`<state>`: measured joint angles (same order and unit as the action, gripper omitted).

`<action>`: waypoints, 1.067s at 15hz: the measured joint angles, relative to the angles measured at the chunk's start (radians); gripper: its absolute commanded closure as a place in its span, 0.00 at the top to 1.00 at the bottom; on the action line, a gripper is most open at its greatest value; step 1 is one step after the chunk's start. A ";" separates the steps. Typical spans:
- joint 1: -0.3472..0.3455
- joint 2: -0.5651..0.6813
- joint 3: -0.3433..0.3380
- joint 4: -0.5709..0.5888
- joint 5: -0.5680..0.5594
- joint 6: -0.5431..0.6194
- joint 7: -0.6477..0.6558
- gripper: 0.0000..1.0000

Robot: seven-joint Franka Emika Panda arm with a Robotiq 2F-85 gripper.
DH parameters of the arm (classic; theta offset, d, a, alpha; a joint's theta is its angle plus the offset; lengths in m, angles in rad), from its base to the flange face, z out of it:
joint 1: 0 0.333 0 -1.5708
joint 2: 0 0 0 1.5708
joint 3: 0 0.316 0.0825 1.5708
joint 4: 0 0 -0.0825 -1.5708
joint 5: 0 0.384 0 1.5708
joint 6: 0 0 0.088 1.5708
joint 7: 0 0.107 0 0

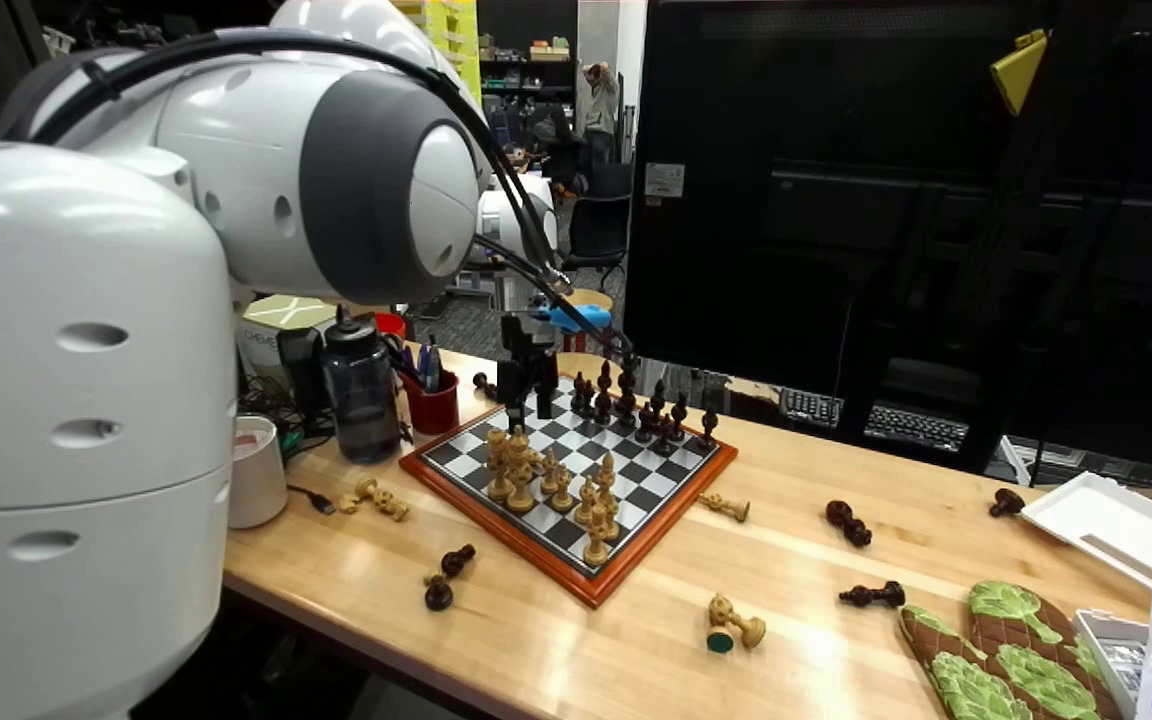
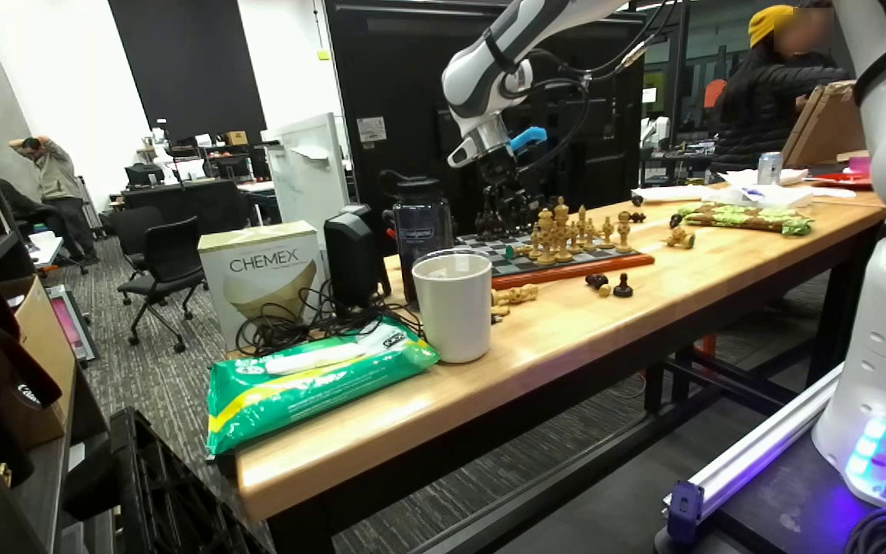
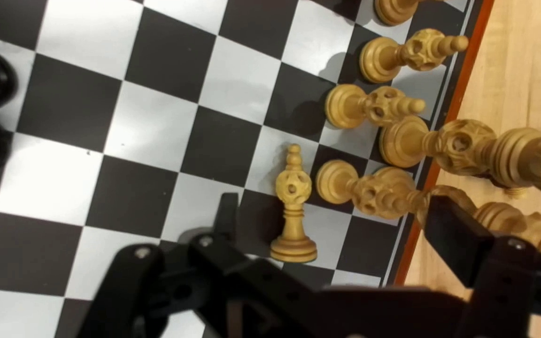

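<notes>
Claw (image 3: 334, 199) is hovering over the chessboard (image 3: 148, 126), fingers (image 3: 227, 213) spread, gripping nothing.
Wrist view, left to right: the nearer finger is hanging; a pale chess piece (image 3: 294, 206) is lying flat on the board, long axis crossing the closing line; upright pale pieces (image 3: 371, 103) are crowding beyond.

Gripper (image 1: 529, 405) over a chessboard (image 1: 501, 525) with pale pieces (image 1: 562, 492) and dark pieces (image 1: 645, 425) on it.

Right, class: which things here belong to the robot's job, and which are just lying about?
Probably in the job:
open gripper
light chess piece on its side
standing light pieces
chessboard

Probably just lying about:
water bottle
white cup
green packet
Chemex box
quilted cloth
</notes>
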<state>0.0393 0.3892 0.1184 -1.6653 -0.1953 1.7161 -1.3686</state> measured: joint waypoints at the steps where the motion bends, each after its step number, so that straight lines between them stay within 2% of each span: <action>1: 0.001 0.002 0.001 0.005 0.000 0.000 -0.002 1.00; 16: 0.003 0.027 0.021 0.017 0.001 0.031 -0.014 1.00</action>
<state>0.0423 0.4164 0.1397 -1.6481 -0.1947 1.7468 -1.3823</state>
